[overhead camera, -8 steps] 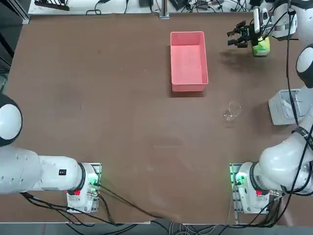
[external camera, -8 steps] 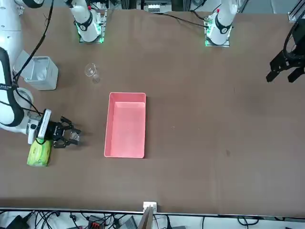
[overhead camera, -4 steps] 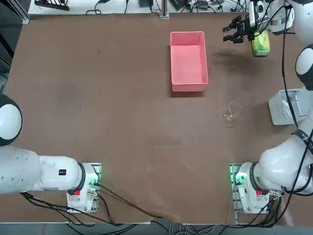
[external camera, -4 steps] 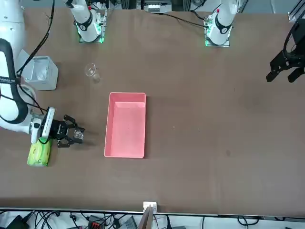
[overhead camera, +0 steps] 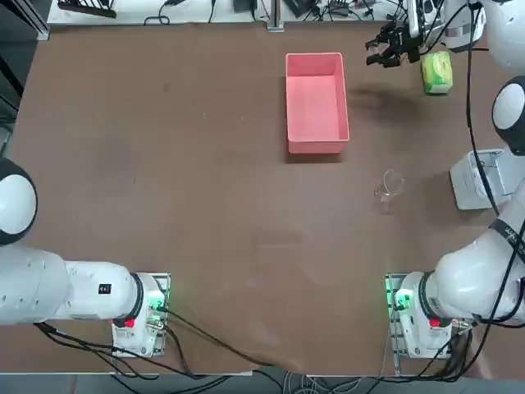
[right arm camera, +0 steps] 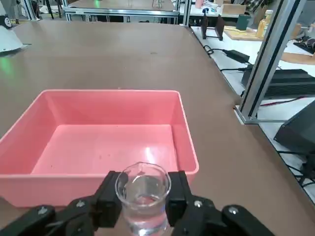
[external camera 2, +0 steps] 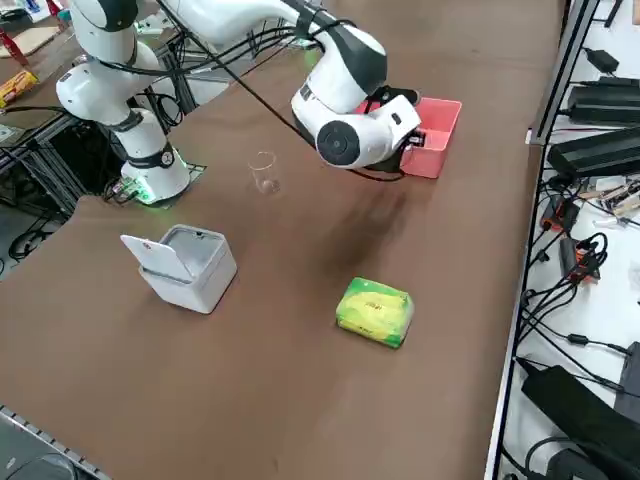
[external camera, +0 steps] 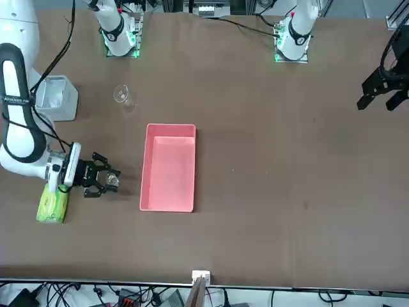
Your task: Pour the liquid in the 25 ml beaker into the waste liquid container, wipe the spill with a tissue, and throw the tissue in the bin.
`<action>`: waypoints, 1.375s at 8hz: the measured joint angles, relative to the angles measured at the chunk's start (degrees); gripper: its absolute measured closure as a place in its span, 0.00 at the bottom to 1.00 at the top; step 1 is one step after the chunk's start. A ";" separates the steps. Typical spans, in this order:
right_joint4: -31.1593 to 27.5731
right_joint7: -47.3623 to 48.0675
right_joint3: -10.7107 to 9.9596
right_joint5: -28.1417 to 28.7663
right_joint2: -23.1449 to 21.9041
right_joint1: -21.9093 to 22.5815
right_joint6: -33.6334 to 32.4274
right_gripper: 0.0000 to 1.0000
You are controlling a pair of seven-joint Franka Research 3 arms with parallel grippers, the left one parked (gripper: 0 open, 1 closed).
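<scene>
Clear glass, the small beaker (right arm camera: 143, 199) sits upright, clamped between the right jaws (right arm camera: 144, 196), presumably to keep its liquid in.

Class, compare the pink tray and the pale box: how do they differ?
The pink tray is an open rectangle with low walls; the pale box is smaller and squarer, with upright walls.
The tray is pink; the box is greyish white.
The tray shows no lid; the box has a flap tilted outward.
Both rest on the table.
</scene>
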 joint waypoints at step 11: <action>-2.35 5.83 -1.47 -0.01 -2.65 13.76 12.39 0.53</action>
